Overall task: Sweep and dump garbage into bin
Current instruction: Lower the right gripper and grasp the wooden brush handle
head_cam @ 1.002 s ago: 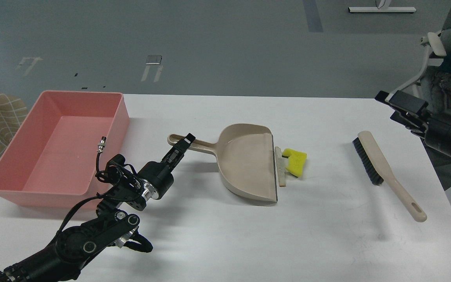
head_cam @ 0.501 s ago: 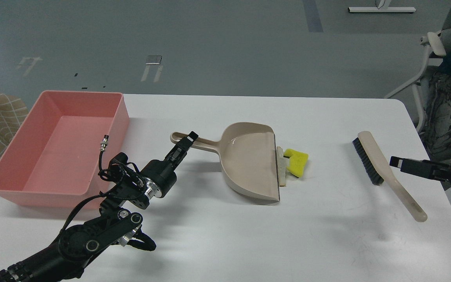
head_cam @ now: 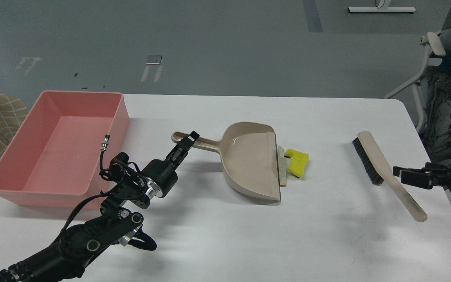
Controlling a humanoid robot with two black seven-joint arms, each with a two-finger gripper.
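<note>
Two scraps, yellow foam chunk (head_cam: 298, 162) & whitish wedge (head_cam: 282, 166), lie touching dustpan (head_cam: 251, 164) lip at center. Pink bin (head_cam: 59, 147) far left. Left gripper (head_cam: 188, 141) clamped on dustpan handle. Right gripper (head_cam: 399, 172), fingers slightly apart, just right of brush (head_cam: 386, 172) handle.

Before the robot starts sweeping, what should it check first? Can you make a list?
1. Left pincer at the dustpan handle: ok, though whether it grips firmly: cannot tell.
2. Right pincer holding the brush: not ok, it is beside the handle, not around it.
3. Yellow scrap and whitish scrap at the dustpan's open edge: ok.
4. Scraps inside the dustpan: not ok, still on the table.
5. Pink bin ready: ok, nothing seen inside.
</note>
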